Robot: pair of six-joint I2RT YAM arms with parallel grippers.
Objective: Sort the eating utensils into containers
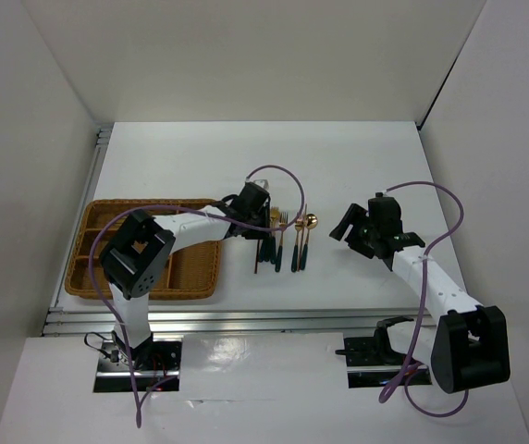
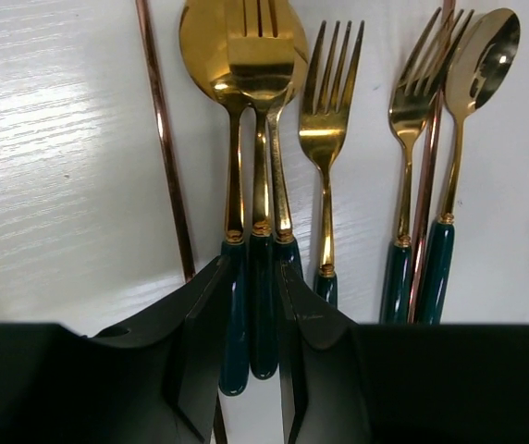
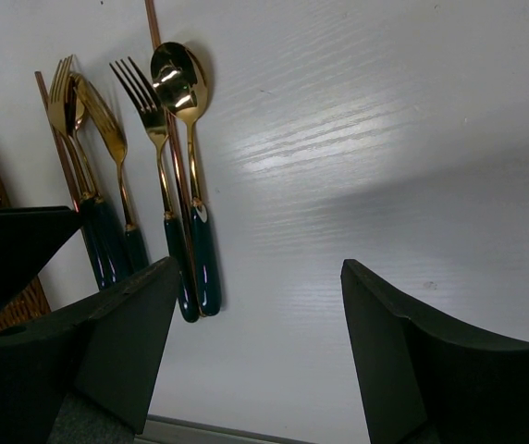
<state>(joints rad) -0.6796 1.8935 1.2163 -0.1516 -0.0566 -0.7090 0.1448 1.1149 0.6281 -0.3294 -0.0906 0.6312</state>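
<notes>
The utensils [image 1: 283, 242], with gold heads and dark green handles, lie in a row on the white table just right of the brown wicker tray [image 1: 93, 254]. My left gripper [image 1: 261, 222] is over the row's left end. In the left wrist view it [image 2: 252, 277] is closed around the handles of a stacked spoon and fork bundle [image 2: 251, 92], which lies on the table. Beside the bundle are a fork [image 2: 325, 139], a fork and spoon pair [image 2: 449, 139] and two thin brown sticks [image 2: 166, 139]. My right gripper [image 1: 366, 229] [image 3: 260, 277] is open and empty, right of the utensils [image 3: 177, 185].
The tray's compartments hold nothing that I can see; my left arm crosses over the tray. A metal rail [image 1: 200, 319] runs along the table's front edge. White walls stand on three sides. Purple cables loop over both arms.
</notes>
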